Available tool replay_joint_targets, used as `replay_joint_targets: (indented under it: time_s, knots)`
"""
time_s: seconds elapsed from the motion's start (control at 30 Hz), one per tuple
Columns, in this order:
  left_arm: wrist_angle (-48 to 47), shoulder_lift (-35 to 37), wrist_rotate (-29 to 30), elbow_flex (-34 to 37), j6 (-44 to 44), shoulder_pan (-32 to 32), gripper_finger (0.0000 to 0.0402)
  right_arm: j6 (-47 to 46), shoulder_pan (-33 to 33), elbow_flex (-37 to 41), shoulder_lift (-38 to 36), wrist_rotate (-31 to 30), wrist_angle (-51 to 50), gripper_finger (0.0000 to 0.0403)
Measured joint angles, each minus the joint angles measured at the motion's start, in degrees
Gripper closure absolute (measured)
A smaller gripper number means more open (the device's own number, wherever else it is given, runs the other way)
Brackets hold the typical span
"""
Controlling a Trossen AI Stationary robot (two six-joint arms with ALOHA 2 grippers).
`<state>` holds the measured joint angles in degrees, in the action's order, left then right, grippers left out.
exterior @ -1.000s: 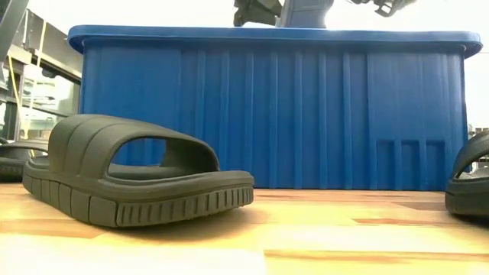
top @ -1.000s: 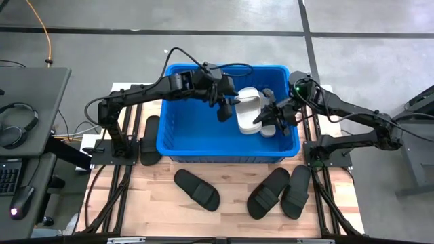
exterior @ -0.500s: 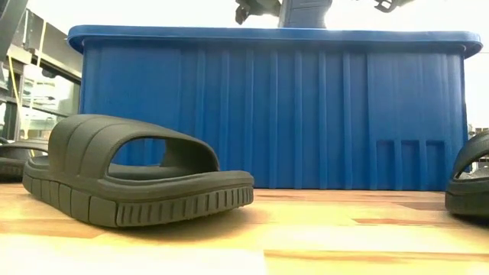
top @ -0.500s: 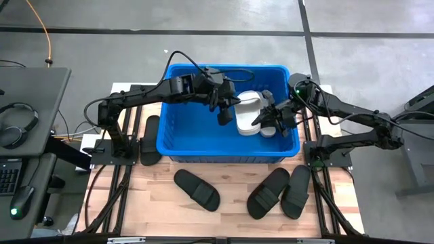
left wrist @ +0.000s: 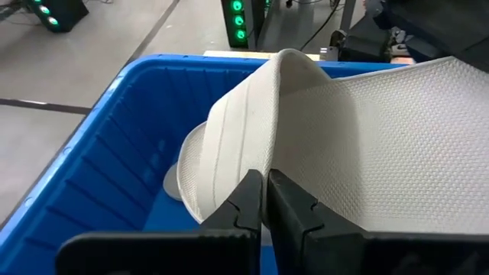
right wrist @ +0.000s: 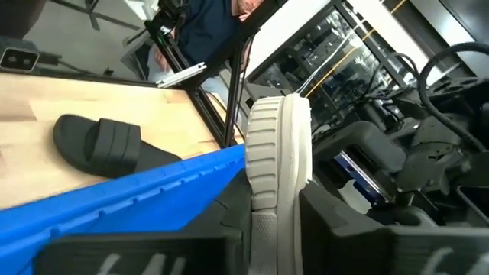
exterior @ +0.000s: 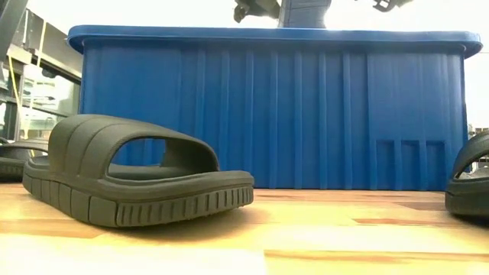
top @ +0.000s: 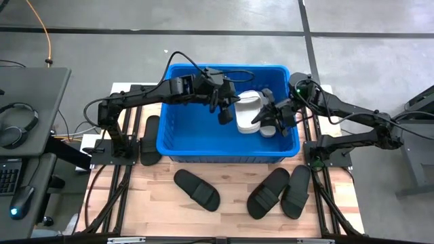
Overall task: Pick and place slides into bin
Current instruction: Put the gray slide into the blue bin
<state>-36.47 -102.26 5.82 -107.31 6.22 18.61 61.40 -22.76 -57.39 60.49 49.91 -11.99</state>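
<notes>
Wooden table (top: 230, 210), bin (top: 196, 139), left hand (top: 226, 115) now closed on a slide.

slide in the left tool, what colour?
Light grey slide, with a fine textured footbed; clearest in the left wrist view.

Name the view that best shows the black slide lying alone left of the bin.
The high view: the black slide lies whole beside the bin. The low view catches only its edge. Neither wrist view clearly shows it.
</notes>
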Motion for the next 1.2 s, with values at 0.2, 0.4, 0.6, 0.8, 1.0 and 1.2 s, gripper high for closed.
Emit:
replay_joint_targets:
  time_s: [0.2,0.4,0.6,0.8,1.0,1.2]
  knots:
    - [0.4,0.0,0.7,0.0,0.0,0.0,0.0401,-4.0,0.0,0.0,0.0,-0.2,0.7,0.0319]
    - [0.5,0.0,2.8,0.0,0.2,0.2,0.0401,-7.1,0.0,0.0,-0.3,0.3,0.9,0.0287]
    - [0.5,0.0,5.9,0.0,1.4,0.2,0.0401,-10.3,-0.3,0.0,-1.5,-4.0,0.7,0.0255]
    - [0.5,0.0,7.1,0.0,2.6,0.1,0.0401,-26.2,-1.6,0.0,-4.3,-10.0,10.1,0.0243]
    - [0.5,0.0,7.0,0.0,2.5,0.1,0.0401,-49.2,-2.5,-0.1,-5.9,-36.7,13.5,0.0253]
    - [0.1,0.0,6.8,0.0,2.5,0.1,0.0401,-58.1,-1.0,-6.2,-4.6,-47.0,-6.0,0.0248]
